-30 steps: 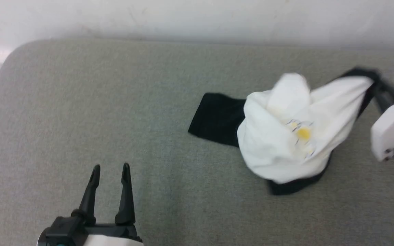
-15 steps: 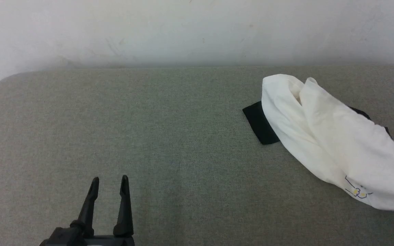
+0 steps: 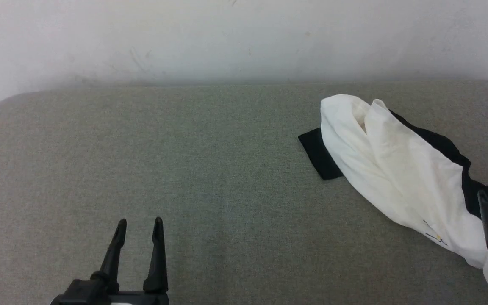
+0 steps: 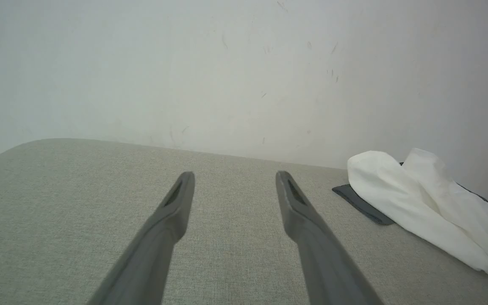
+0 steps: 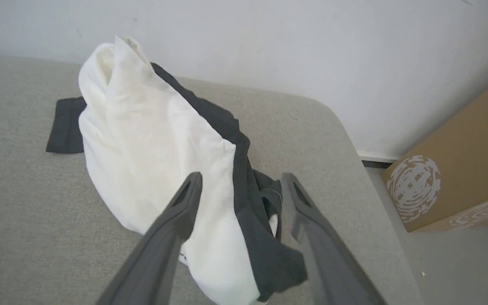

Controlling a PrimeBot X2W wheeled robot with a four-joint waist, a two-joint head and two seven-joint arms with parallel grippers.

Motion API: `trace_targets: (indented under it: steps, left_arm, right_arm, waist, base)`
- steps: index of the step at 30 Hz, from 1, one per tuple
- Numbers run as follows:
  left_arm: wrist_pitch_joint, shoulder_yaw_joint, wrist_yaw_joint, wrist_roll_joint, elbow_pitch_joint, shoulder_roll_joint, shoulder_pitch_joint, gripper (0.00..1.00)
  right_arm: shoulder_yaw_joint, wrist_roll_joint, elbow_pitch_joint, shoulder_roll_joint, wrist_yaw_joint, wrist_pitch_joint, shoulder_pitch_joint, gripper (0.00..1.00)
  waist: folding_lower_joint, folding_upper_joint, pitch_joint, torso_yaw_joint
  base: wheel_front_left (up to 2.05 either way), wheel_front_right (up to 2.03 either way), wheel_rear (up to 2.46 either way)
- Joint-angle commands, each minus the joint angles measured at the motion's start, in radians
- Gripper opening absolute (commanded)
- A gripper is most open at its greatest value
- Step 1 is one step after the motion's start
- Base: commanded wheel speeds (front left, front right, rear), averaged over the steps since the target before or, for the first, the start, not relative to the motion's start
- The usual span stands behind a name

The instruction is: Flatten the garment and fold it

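A plain white wall (image 3: 244, 38) backs a broad desk (image 3: 184, 169) padded in grey woven fabric with rounded corners. Off its far right corner stands a brown cardboard box (image 5: 460, 169). The garment (image 3: 400, 178), a soft white T-shirt with black sleeves and trim, lies in a long rumpled heap on the right side of the desk, running from far to near and not yet flat. The bare surface to its left leaves room to spread it.

The right pincer (image 5: 242, 176) hangs over the shirt's near end, its two dark fingers wide apart and straddling the bunched black edge without pinching it, so it holds nothing. The left pincer (image 3: 139, 220) hovers high over the near left of the desk, well apart from the shirt. It points toward the wall, spread wide and empty, probably placed for a two-armed pull.

One black sleeve (image 3: 318, 154) lies flat, poking out at the heap's far left. A small outline logo (image 3: 436, 237) shows near the near end.
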Motion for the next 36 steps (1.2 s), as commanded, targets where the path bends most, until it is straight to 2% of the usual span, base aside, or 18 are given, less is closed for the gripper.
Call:
trace_targets:
  steps: [1,5,8,13,20,28,29,31,32,36]
  left_arm:
    - [-0.003,-0.002,0.001,0.0,0.001,-0.003,-0.015,1.0]
    - [-0.008,-0.003,-0.001,-0.006,0.004,-0.009,-0.022,1.0]
    - [-0.013,-0.002,-0.005,-0.008,0.005,-0.01,-0.034,1.0]
    - [-0.019,-0.006,-0.019,-0.009,0.013,-0.015,-0.075,1.0]
    - [-0.025,-0.022,-0.038,-0.005,0.035,-0.03,-0.134,1.0]
    - [-0.027,-0.028,-0.054,-0.004,0.067,-0.042,-0.162,1.0]
    - [-0.027,-0.028,-0.055,-0.003,0.07,-0.044,-0.164,1.0]
    - [-0.028,-0.028,-0.056,-0.003,0.075,-0.047,-0.169,1.0]
    - [-0.028,-0.028,-0.057,-0.002,0.077,-0.049,-0.172,1.0]
    - [-0.028,-0.023,-0.058,0.0,0.086,-0.054,-0.17,1.0]
  right_arm:
    - [0.012,0.008,-0.014,-0.014,-0.001,0.01,-0.03,1.0]
    - [0.074,0.023,-0.021,-0.071,-0.001,0.074,-0.12,1.0]
    - [0.124,0.03,0.013,-0.117,-0.001,0.106,-0.202,1.0]
    - [0.208,0.048,0.074,-0.159,-0.001,0.151,-0.318,1.0]
    - [0.3,0.042,0.188,-0.208,-0.001,0.159,-0.448,1.0]
    - [0.389,0.07,0.305,-0.264,-0.001,0.174,-0.532,1.0]
    - [0.393,0.08,0.317,-0.265,-0.001,0.183,-0.535,0.57]
    - [0.403,0.093,0.33,-0.267,-0.001,0.194,-0.541,0.11]
    - [0.405,0.098,0.331,-0.265,-0.001,0.192,-0.545,0.0]
    - [0.412,0.124,0.306,-0.251,-0.001,0.165,-0.57,0.0]
  waist:
    - [0.0001,0.0,0.005,0.005]
    - [0.0001,0.0,0.034,0.021]
    - [0.0001,0.0,0.072,0.031]
    - [0.0001,0.0,0.147,0.057]
    - [0.0001,0.0,0.221,0.1]
    - [0.0001,0.0,0.249,0.133]
    - [0.0001,0.0,0.249,0.135]
    - [0.0001,0.0,0.249,0.137]
    - [0.0001,0.0,0.247,0.138]
    - [0.0001,0.0,0.224,0.129]
  base:
    - [0.0,0.0,0.0]
    - [0.0,0.0,0.0]
    - [0.0,0.0,0.0]
    - [0.0,0.0,0.0]
    - [0.0,0.0,0.0]
    - [0.0,0.0,0.0]
    - [0.0,0.0,0.0]
    - [0.0,0.0,0.0]
    - [0.0,0.0,0.0]
    - [0.0,0.0,0.0]
